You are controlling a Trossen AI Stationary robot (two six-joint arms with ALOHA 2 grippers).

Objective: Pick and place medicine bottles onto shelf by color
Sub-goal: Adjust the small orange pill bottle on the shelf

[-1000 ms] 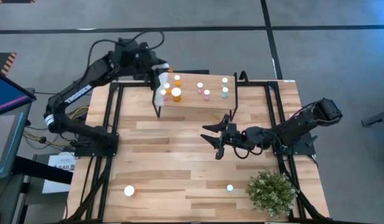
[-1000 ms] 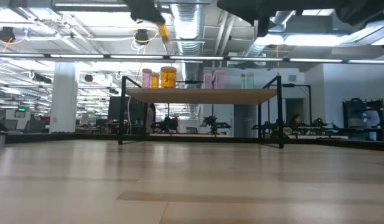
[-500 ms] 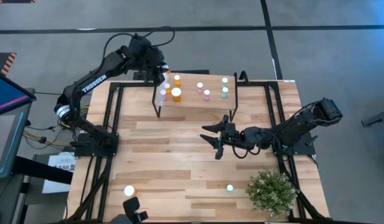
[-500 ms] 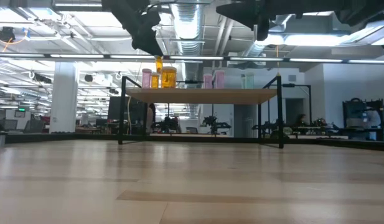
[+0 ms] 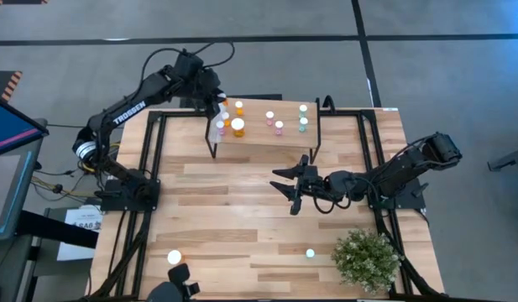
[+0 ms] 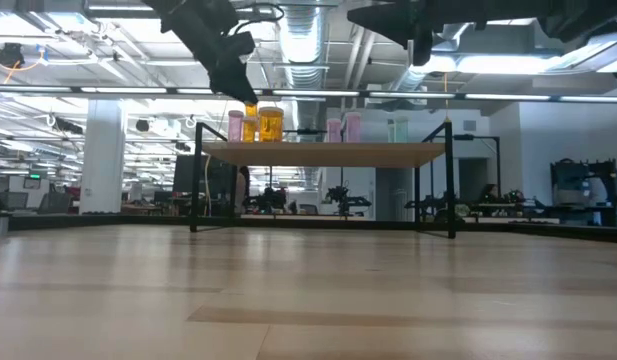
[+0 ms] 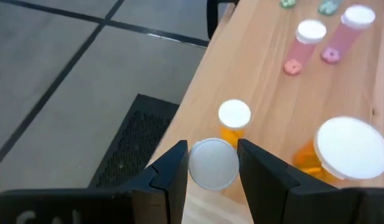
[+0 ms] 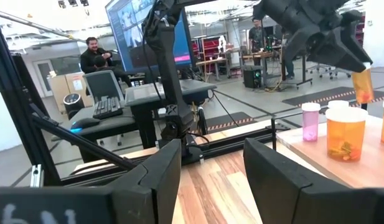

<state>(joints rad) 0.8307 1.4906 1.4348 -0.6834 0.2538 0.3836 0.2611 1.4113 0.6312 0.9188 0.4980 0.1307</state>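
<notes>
Above wooden shelf [image 5: 259,134], your left claw [image 7: 211,171] is pinching small orange white-capped bottle [image 7: 212,163]; light, slippery, so keep squeezing cap sides. Right claw [image 5: 294,186] is hanging open, holding nothing.

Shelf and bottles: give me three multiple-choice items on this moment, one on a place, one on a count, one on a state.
1. Where is the left pincer?
A. Over the shelf's orange-bottle end
B. Beside the plant
C. Over the table's near edge

2. How many bottles stand on the tabletop, off the shelf?
A. None
B. Two
C. Five

3. What is the state of the left pincer?
A. Open and empty
B. Shut on a small orange bottle
C. Shut on a pink bottle

Key: 1 A, since the left wrist view shows it above the shelf end next to the orange bottles. 2 B, since the high view shows an orange bottle and a teal bottle near the front. 3 B, since its fingers clamp a white cap and the low view shows an orange body hanging below.
</notes>
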